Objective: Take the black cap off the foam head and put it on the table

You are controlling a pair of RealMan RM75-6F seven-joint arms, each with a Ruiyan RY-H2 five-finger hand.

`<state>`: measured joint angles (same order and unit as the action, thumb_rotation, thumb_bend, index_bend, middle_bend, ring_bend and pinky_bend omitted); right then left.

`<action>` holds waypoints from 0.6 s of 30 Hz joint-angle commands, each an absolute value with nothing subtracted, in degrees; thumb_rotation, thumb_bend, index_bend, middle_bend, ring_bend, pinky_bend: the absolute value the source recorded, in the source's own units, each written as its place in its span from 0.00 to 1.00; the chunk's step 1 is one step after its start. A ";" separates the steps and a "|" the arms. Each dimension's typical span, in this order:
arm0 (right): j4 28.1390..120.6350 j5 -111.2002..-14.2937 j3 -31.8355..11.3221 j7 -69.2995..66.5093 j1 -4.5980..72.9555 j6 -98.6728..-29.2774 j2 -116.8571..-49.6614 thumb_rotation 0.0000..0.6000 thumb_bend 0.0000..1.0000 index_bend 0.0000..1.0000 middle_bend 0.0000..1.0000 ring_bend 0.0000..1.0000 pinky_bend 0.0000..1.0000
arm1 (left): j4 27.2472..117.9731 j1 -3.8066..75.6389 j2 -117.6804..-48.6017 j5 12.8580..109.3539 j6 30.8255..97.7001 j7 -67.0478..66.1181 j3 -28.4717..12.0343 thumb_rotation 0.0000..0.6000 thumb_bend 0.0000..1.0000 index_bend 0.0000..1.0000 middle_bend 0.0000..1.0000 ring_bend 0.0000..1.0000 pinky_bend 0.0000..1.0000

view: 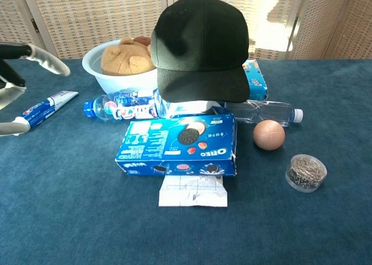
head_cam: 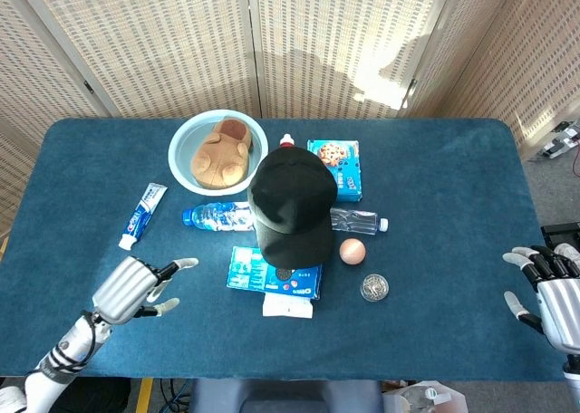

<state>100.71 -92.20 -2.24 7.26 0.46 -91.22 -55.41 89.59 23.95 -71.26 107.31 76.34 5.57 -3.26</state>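
The black cap (head_cam: 292, 205) (view: 199, 47) sits on the foam head at the table's middle, its brim facing the front edge; the head is almost wholly hidden beneath it. My left hand (head_cam: 134, 286) hovers over the front left of the table, open with fingers spread toward the cap, well short of it. Its fingertips (view: 40, 57) enter the chest view at the left edge. My right hand (head_cam: 551, 289) stays open at the table's front right edge, far from the cap.
An Oreo box (head_cam: 275, 273) and a white paper (head_cam: 288, 305) lie in front of the cap. A water bottle (head_cam: 216, 216), toothpaste (head_cam: 143, 215), a bowl with a plush toy (head_cam: 217, 152), a cookie box (head_cam: 336, 168), a ball (head_cam: 352, 250) and a small tin (head_cam: 374, 287) surround it.
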 commanded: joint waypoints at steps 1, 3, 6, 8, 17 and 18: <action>100.68 -92.29 -2.11 7.24 0.26 -91.39 -55.45 1.00 0.28 0.33 0.29 0.19 0.30 | 88.08 27.24 -74.07 108.59 73.95 6.98 -3.46 1.00 0.16 0.32 0.98 1.00 1.00; 100.68 -92.38 -2.00 7.24 0.10 -91.54 -55.46 1.00 0.28 0.33 0.29 0.19 0.30 | 87.35 28.67 -75.63 109.03 73.52 6.95 -3.78 1.00 0.16 0.33 1.00 1.00 1.00; 100.64 -92.46 -1.87 7.16 -0.15 -91.77 -55.48 1.00 0.28 0.33 0.29 0.19 0.30 | 85.40 30.84 -78.61 109.83 73.69 7.09 -4.43 1.00 0.16 0.36 1.00 1.00 1.00; 100.55 -92.46 -1.77 7.08 -0.29 -91.82 -55.55 1.00 0.28 0.33 0.29 0.19 0.30 | 83.67 32.24 -80.93 110.08 74.17 7.63 -4.98 1.00 0.16 0.37 1.00 1.00 1.00; 99.87 -92.20 -1.60 6.58 -0.56 -91.66 -56.00 1.00 0.28 0.33 0.29 0.19 0.30 | 74.43 37.30 -90.21 108.81 75.39 8.37 -7.21 1.00 0.16 0.39 1.00 1.00 1.00; 99.78 -92.12 -1.61 6.52 -0.58 -91.64 -56.03 1.00 0.28 0.33 0.29 0.19 0.30 | 73.80 37.77 -90.87 108.52 75.35 8.52 -7.39 1.00 0.16 0.39 1.00 1.00 1.00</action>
<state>99.79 -92.13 -1.60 6.53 -0.57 -91.64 -56.01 74.75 36.89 -89.89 109.12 75.31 8.23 -6.87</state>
